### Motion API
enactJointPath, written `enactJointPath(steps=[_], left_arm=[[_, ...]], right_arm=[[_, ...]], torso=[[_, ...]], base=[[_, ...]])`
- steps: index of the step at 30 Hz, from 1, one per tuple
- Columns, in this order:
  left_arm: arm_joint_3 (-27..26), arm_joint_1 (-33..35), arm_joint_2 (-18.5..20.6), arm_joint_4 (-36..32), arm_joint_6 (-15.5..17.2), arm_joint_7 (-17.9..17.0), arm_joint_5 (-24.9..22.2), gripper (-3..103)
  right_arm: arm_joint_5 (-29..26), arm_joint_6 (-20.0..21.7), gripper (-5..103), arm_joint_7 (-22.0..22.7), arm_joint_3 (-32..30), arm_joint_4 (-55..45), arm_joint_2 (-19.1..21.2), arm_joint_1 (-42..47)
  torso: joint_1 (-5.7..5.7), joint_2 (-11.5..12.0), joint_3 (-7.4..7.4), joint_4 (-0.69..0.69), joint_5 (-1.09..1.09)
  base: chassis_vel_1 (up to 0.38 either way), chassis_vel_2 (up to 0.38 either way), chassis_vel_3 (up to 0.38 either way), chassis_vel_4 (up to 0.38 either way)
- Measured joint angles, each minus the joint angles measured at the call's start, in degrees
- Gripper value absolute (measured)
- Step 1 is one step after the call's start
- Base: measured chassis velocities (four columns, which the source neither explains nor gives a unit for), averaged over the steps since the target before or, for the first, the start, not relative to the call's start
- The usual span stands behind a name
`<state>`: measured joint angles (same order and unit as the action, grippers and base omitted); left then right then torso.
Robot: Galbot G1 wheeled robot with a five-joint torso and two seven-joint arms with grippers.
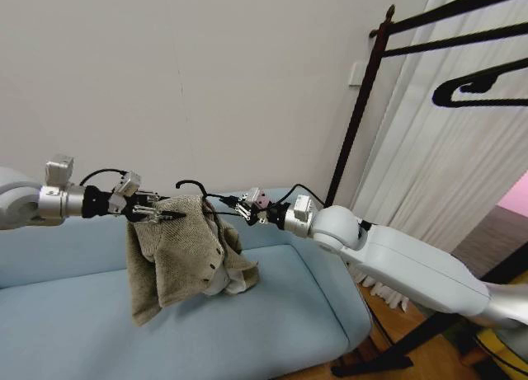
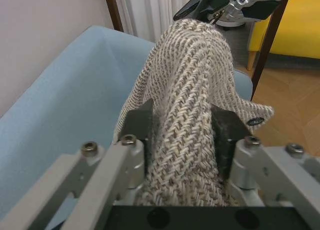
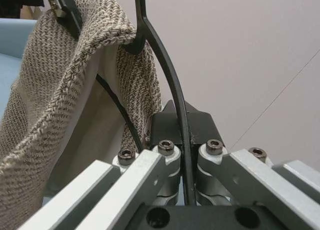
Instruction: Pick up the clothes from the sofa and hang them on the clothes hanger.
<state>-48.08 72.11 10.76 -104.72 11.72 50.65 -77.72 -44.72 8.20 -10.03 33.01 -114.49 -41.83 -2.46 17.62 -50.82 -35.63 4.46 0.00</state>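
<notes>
A beige knitted cardigan point(image 1: 177, 252) hangs in the air above the light blue sofa point(image 1: 272, 314), draped on a black hanger point(image 1: 191, 185). My left gripper point(image 1: 157, 216) is closing on the cardigan's shoulder; in the left wrist view its pads point(image 2: 139, 125) are on either side of the thick knit point(image 2: 192, 90). My right gripper point(image 1: 246, 208) is shut on the other end of the hanger; the right wrist view has the black hanger wire point(image 3: 175, 98) running between its fingers point(image 3: 165, 152), with the knit point(image 3: 55, 90) hanging just beyond.
A dark clothes rack point(image 1: 363, 108) stands at the right of the sofa, with another black hanger point(image 1: 483, 87) on its upper rail. White curtains point(image 1: 445, 157) hang behind it. A yellow seat point(image 2: 300, 25) is beyond the rack.
</notes>
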Motion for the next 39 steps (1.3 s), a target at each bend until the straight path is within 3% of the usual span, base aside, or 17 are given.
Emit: enactJointPath(steps=[4,6,8,17,21,24,27,31,33,39], left_arm=[[0.0,0.0,-0.3,-0.1,-0.1,0.0,0.0,13],[0.0,0.0,-0.4,-0.3,-0.1,0.1,0.0,13],[0.0,0.0,-0.6,-0.5,-0.1,0.1,-0.1,6],[0.0,-0.5,-1.0,-1.4,0.0,0.1,-0.3,6],[0.0,-0.9,-1.6,-2.1,0.1,0.8,-0.2,6],[0.0,-1.1,-2.1,-2.1,0.1,1.5,0.1,5],[0.0,-1.1,-2.5,-2.2,0.1,1.7,0.1,5],[0.1,-1.1,-3.2,-2.3,0.1,1.9,0.7,4],[0.2,-1.0,-3.4,-2.3,0.0,2.0,0.8,4],[0.3,-0.8,-4.7,-1.4,-0.3,2.6,1.8,4]], right_arm=[[0.0,0.0,2,0.2,0.2,-0.4,0.3,-0.1],[-0.1,0.0,2,0.3,0.2,-0.5,0.4,-0.2],[-0.2,-0.1,2,0.3,0.2,-0.6,0.7,-0.4],[-3.1,0.8,0,0.1,0.1,-1.2,2.0,-0.5],[-5.2,1.3,11,0.9,-0.1,-0.9,2.6,-0.2],[-6.6,1.5,27,1.9,-0.4,-0.5,3.1,-0.4],[-7.9,1.5,32,2.5,-0.8,-0.3,3.6,-0.7],[-10.0,1.6,54,3.2,-1.6,-0.2,4.9,-1.7],[-10.3,1.6,54,3.2,-1.8,-0.2,5.1,-1.9],[-11.1,1.6,80,3.6,-2.5,-1.0,6.6,-2.3]], torso=[[0.0,0.0,0.0,0.0,0.0],[0.0,0.0,0.0,0.0,0.0],[0.0,0.0,0.0,0.0,0.0],[0.0,0.0,0.0,0.0,0.0],[0.0,0.0,0.0,0.0,0.0],[0.0,0.0,0.0,0.0,0.0],[0.0,0.0,0.0,0.0,0.0],[0.0,0.0,0.0,0.0,0.0],[0.0,0.0,0.0,0.0,0.0],[0.0,0.0,0.0,0.0,0.0]], base=[[0.0,0.0,0.0,0.0],[0.0,0.0,0.0,0.0],[0.0,0.0,0.0,0.0],[0.0,0.0,0.0,0.0],[0.0,0.0,0.0,0.0],[0.0,0.0,0.0,0.0],[0.0,0.0,0.0,0.0],[0.0,0.0,0.0,0.0],[0.0,0.0,0.0,0.0],[0.0,0.0,0.0,0.0]])
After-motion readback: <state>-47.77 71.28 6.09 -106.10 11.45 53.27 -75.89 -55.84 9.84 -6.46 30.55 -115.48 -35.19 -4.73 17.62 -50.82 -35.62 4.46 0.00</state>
